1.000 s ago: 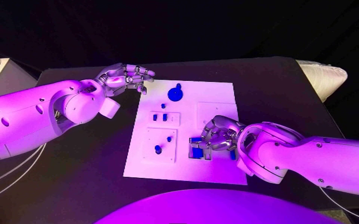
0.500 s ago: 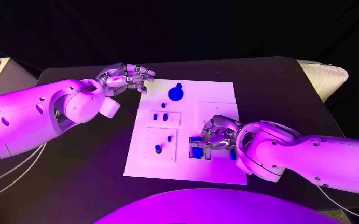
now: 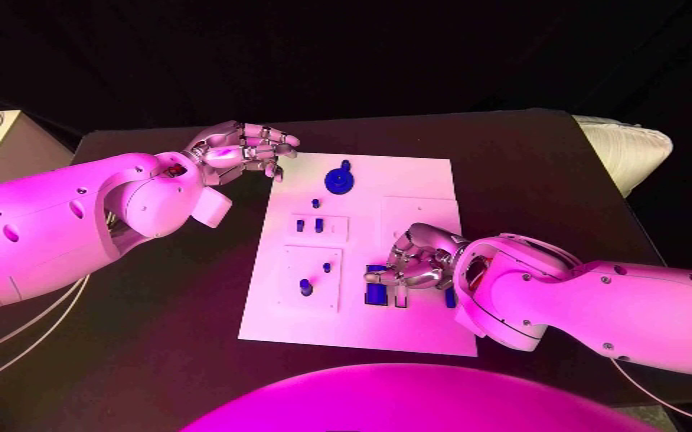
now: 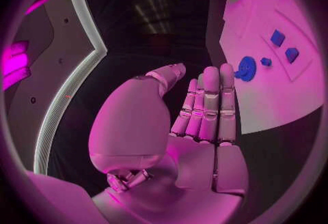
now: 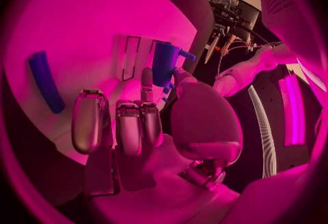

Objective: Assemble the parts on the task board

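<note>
Head view: the right silver hand (image 3: 420, 260) is hovering low over the near right part of the white rectangular task board (image 3: 418, 177) on the black desk (image 3: 534, 167), pinching a small blue block part (image 3: 376, 293). The left silver hand (image 3: 240, 151) is hanging just off the board's far left corner, fingers curled, holding nothing. A round blue knob part (image 3: 339, 181) is sitting near the board's far edge.

A flat black counter (image 3: 548, 167) with a matte top carries a white rectangular task board (image 3: 418, 177) lying flat near its middle, long side running away from the robot. Small blue parts (image 3: 339, 181) sit on the board: a round one at the far end, short pegs in the middle, blocks at the near end
</note>
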{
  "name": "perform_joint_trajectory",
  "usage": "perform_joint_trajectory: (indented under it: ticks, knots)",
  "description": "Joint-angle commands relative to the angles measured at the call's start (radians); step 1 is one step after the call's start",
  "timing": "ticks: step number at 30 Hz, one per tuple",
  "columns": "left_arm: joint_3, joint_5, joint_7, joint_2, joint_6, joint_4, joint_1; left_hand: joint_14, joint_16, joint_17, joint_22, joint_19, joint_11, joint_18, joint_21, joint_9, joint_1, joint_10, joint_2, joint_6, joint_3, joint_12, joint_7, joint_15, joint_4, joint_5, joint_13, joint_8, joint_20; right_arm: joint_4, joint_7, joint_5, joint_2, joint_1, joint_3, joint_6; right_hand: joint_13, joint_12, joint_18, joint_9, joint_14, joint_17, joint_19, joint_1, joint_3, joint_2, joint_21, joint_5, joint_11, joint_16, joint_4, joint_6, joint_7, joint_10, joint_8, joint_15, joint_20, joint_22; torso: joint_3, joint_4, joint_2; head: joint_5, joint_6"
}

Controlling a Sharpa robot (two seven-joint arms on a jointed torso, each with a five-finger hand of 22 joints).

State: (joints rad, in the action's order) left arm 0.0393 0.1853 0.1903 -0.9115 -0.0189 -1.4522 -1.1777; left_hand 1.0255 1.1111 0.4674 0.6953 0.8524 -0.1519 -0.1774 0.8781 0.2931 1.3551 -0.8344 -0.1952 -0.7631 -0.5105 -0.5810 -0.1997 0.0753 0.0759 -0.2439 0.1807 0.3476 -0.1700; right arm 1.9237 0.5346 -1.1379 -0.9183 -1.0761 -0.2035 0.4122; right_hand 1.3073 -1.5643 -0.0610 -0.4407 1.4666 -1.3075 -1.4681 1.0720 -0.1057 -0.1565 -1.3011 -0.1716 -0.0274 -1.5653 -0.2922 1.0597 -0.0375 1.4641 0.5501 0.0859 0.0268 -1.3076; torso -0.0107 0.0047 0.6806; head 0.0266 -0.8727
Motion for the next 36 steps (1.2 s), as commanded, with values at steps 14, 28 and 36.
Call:
perform_joint_trajectory:
  ticks: [14, 28, 36]
  knots:
    - [0.0, 0.004, 0.003, 0.0, -0.022, -0.002, 0.0, -0.007, 0.005, 0.001, -0.002, 0.0, -0.002, -0.006, -0.008, -0.001, 0.0, 0.01, 0.006, 0.01, 0.001, -0.007, -0.024, 0.003, 0.004, 0.002, 0.001, 0.008, -0.005, -0.003, 0.019, -0.051, -0.001, 0.002, 0.0, -0.032, 0.263, -0.007, 0.002, -0.001, 0.104, -0.263, -0.002, -0.002, 0.08, 0.022, 0.01, 0.029, 0.0, -0.006, 0.0, -0.013, -0.003, 0.107, 0.013, 0.0, -0.002, -0.111, -0.0003, -0.0006, 0.0, 0.0, 0.0]
    - [0.0, 0.005, 0.001, 0.0, -0.024, -0.001, 0.0, -0.007, 0.005, 0.001, -0.002, 0.0, -0.002, -0.006, -0.008, -0.001, 0.0, 0.01, 0.006, 0.01, 0.001, -0.007, -0.024, 0.003, 0.004, 0.002, 0.001, 0.008, -0.005, 0.014, -0.08, -0.047, -0.026, 0.001, 0.0, 0.033, 0.26, -0.001, 0.001, 0.0, 0.104, -0.263, 0.0, -0.005, 0.109, 0.037, 0.017, 0.026, 0.001, -0.006, -0.001, -0.017, -0.004, 0.104, 0.016, -0.001, -0.001, -0.109, -0.0003, -0.0005, 0.0, -0.002, 0.0]
    - [0.0, 0.005, 0.002, 0.0, -0.024, -0.001, 0.0, -0.007, 0.005, 0.001, -0.002, 0.0, -0.002, -0.006, -0.008, -0.001, 0.0, 0.01, 0.006, 0.01, 0.001, -0.007, -0.024, 0.003, 0.004, 0.002, 0.001, 0.008, -0.005, 0.019, -0.235, -0.02, -0.055, -0.001, 0.0, 0.098, 0.25, 0.015, -0.002, 0.005, 0.104, -0.263, 0.006, 0.085, 0.119, 0.06, 0.035, -0.014, 0.005, -0.006, 0.008, -0.039, -0.009, 0.094, 0.014, -0.005, 0.002, -0.103, -0.0008, -0.0004, 0.0, -0.004, 0.0]
